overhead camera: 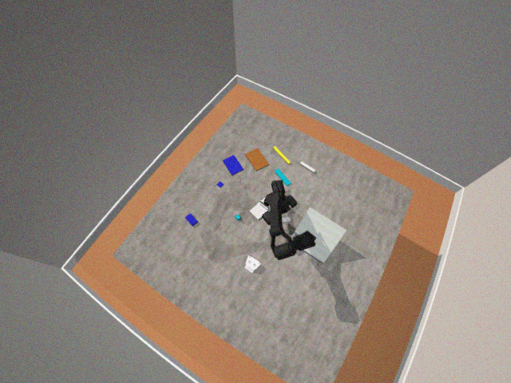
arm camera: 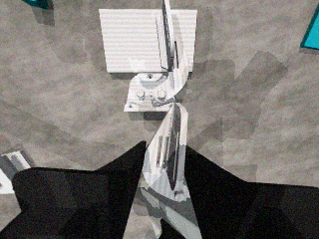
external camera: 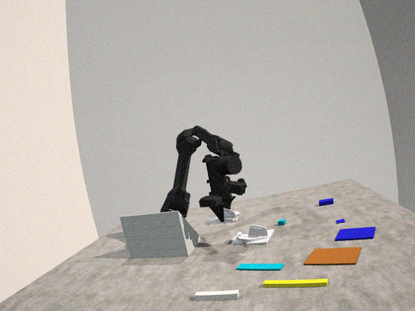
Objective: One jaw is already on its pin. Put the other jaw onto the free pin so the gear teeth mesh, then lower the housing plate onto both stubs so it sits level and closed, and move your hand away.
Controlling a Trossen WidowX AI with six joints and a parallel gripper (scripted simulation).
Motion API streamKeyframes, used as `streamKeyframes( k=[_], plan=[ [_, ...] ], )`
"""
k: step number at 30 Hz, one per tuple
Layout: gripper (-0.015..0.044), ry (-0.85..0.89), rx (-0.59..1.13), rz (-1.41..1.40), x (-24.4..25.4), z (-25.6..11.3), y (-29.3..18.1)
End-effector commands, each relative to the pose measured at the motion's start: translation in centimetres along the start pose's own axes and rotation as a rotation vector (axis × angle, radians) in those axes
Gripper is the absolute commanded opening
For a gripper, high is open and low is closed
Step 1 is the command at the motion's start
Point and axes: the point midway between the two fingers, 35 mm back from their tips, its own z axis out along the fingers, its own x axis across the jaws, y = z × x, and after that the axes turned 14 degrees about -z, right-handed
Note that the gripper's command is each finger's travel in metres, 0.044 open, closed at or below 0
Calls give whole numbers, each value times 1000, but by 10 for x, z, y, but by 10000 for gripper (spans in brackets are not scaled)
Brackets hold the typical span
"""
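Observation:
My gripper (arm camera: pixel 162 146) (external camera: pixel 224 216) is shut on a white slotted jaw (arm camera: pixel 165 159), which points toward the base from above the table. The white base, with its ribbed plate (arm camera: pixel 125 40) (overhead camera: pixel 256 211), lies ahead of the fingers in the wrist view. The other jaw (arm camera: pixel 180 75) (external camera: pixel 258 230) stands on the right side of the base. Small round studs (arm camera: pixel 141 93) show on the base's near part; the free pin is not clear. The housing plate (overhead camera: pixel 250 266) lies apart on the table, and part of it (arm camera: pixel 4 183) shows at the wrist view's left edge.
A large pale wedge-like block (overhead camera: pixel 330 230) (external camera: pixel 154 234) stands beside the arm. A teal cube (overhead camera: pixel 237 217) (external camera: pixel 281 222) lies beyond the base. A cyan bar (overhead camera: pixel 283 177) (external camera: pixel 260 266), yellow bar (overhead camera: pixel 282 155), white bar (overhead camera: pixel 307 167), orange plate (overhead camera: pixel 256 159) and blue plate (overhead camera: pixel 233 164) lie around.

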Motion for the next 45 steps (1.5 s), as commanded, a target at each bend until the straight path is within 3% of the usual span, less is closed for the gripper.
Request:
streamKeyframes(
  k=[1,19,45],
  plan=[
    [134,4,-2,-5,1,0,0],
    [134,4,-2,16,1,0,2],
    [134,2,-7,14,24,-4,80]
  ],
)
